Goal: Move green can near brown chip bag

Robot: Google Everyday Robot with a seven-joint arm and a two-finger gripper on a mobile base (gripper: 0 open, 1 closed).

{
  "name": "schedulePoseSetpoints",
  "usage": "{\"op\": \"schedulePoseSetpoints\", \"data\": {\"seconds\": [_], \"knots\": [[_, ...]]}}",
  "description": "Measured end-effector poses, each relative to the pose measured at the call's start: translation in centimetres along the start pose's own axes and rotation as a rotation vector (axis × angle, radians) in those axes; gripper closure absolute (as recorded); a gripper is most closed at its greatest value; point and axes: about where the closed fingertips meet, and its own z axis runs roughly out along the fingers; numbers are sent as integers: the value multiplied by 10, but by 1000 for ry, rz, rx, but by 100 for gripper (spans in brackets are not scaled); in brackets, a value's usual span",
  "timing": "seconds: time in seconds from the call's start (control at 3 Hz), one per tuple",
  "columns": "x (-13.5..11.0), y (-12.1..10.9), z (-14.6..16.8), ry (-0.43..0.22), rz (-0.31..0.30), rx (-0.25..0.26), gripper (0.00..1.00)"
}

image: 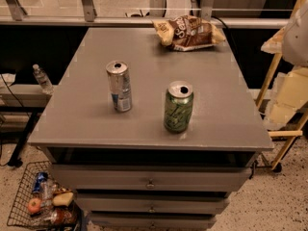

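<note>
Standing mid-table: green can (178, 107); hand partly in view at the right edge.

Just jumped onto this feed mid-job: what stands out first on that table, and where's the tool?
Two open cans stand apart on the grey table: the green can near the front, right of centre, and a silver-and-blue can to its left. The chip bag lies at the far edge, well away from both. The tool is partly in view, open; it is the pale shape at the right edge.
</note>
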Motion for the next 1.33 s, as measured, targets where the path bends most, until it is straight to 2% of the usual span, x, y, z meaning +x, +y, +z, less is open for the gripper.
{"op": "schedulePoseSetpoints", "data": {"seconds": [0.33, 0.67, 1.0, 1.33], "knots": [[0, 0, 0, 0, 0, 0, 0], [-4, -2, 7, -57, 12, 3, 0], [-1, 3, 64, -252, 58, -39, 0], [-25, -4, 101, -476, 133, -41, 0]]}}
